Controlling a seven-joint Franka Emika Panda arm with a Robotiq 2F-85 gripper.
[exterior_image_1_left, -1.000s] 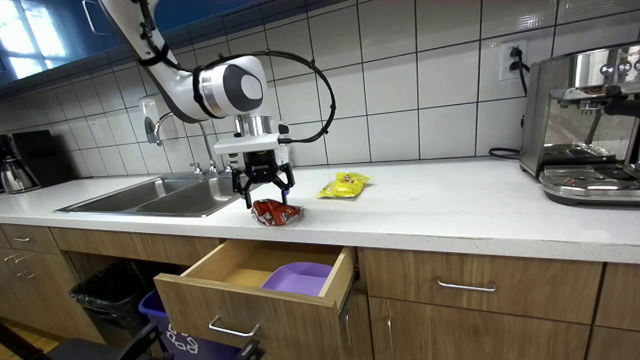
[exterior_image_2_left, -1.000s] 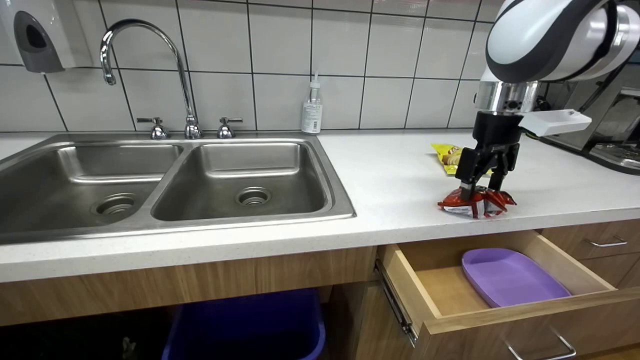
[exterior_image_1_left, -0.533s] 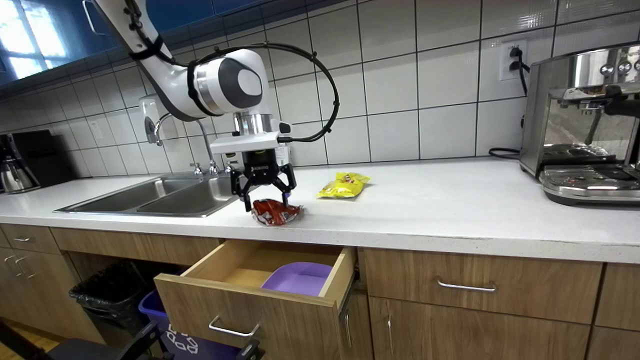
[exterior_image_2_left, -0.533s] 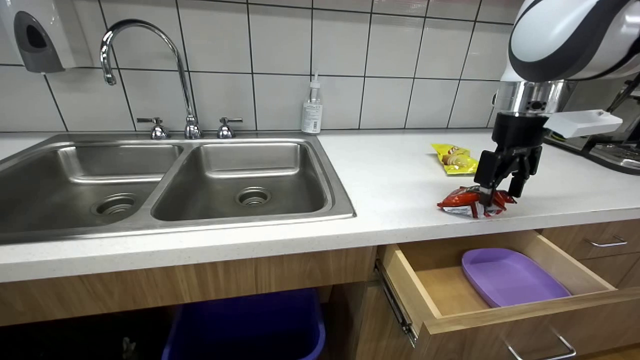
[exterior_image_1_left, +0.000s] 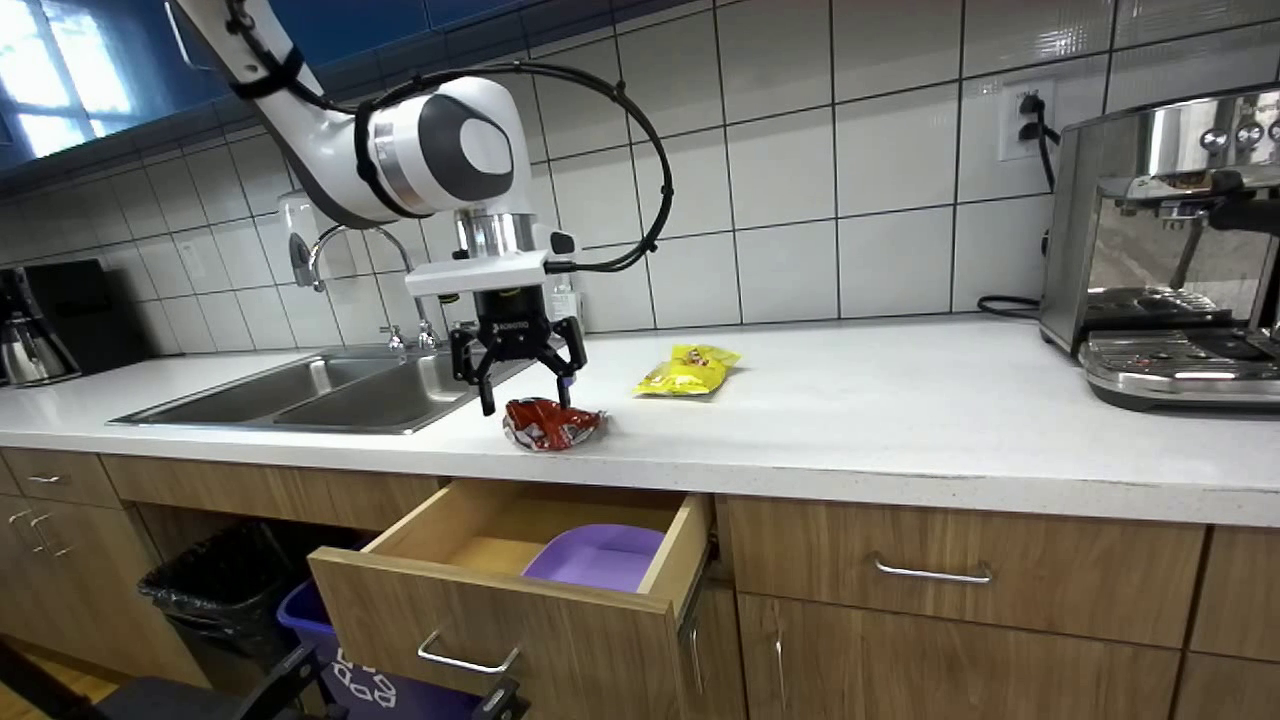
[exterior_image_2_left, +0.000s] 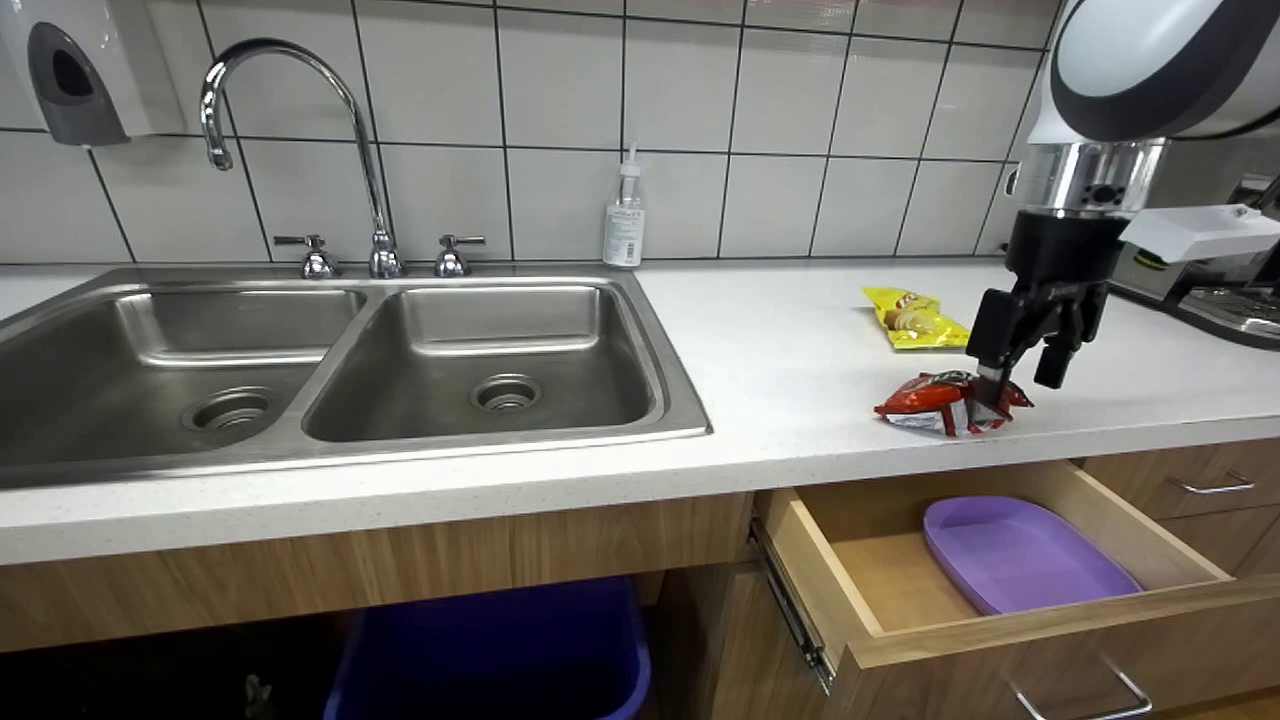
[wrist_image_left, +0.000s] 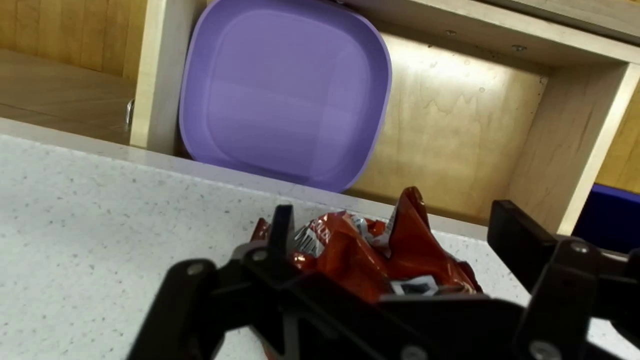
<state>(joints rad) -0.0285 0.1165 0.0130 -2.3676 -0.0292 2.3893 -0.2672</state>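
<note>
My gripper (exterior_image_1_left: 526, 406) points down over the counter with its fingers wide apart. Below it, near the counter's front edge, lies a crumpled red snack bag (exterior_image_1_left: 552, 428). In the wrist view the bag (wrist_image_left: 350, 245) shows between the two fingers, nearer the left one, which overlaps its edge; my gripper's own linkage hides its lower part. One fingertip (exterior_image_2_left: 988, 395) stands in front of the bag (exterior_image_2_left: 915, 400) in an exterior view; contact cannot be told. A yellow snack bag (exterior_image_1_left: 690, 371) rests farther back on the counter.
An open drawer (exterior_image_1_left: 500, 625) juts out under the counter, holding a purple tray (wrist_image_left: 285, 100). Beside the red bag is a double sink (exterior_image_2_left: 690, 425) with a faucet (exterior_image_2_left: 365, 150). An espresso machine (exterior_image_1_left: 1070, 230) and a soap bottle (exterior_image_2_left: 625, 230) stand on the counter. A blue bin (exterior_image_2_left: 635, 650) sits below.
My gripper has shifted left and slightly up in an exterior view, and right in another. It stays open. The red bag has stayed in place; more of the yellow bag shows.
</note>
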